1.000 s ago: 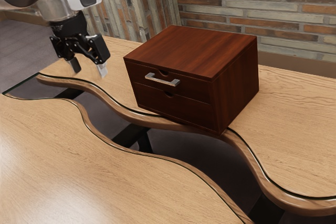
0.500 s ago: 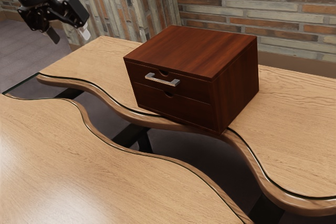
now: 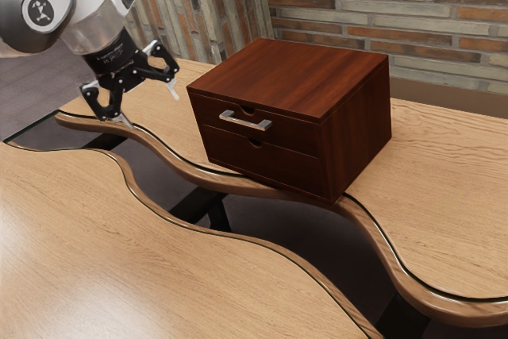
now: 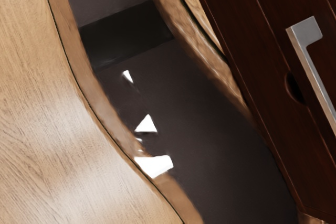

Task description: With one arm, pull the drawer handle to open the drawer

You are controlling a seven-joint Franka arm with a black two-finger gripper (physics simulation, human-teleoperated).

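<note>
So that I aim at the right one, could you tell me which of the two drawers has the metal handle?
The upper drawer: a silver bar handle sits on its front, while the lower drawer shows only a small notch.

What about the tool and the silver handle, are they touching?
Apart. The exterior view shows the open tool hovering off toward that view's left of the handle, with bare table showing between them.

The dark wooden top drawer (image 3: 290, 132) sits flush shut, its silver bar handle (image 3: 245, 121) horizontal on the front.
</note>
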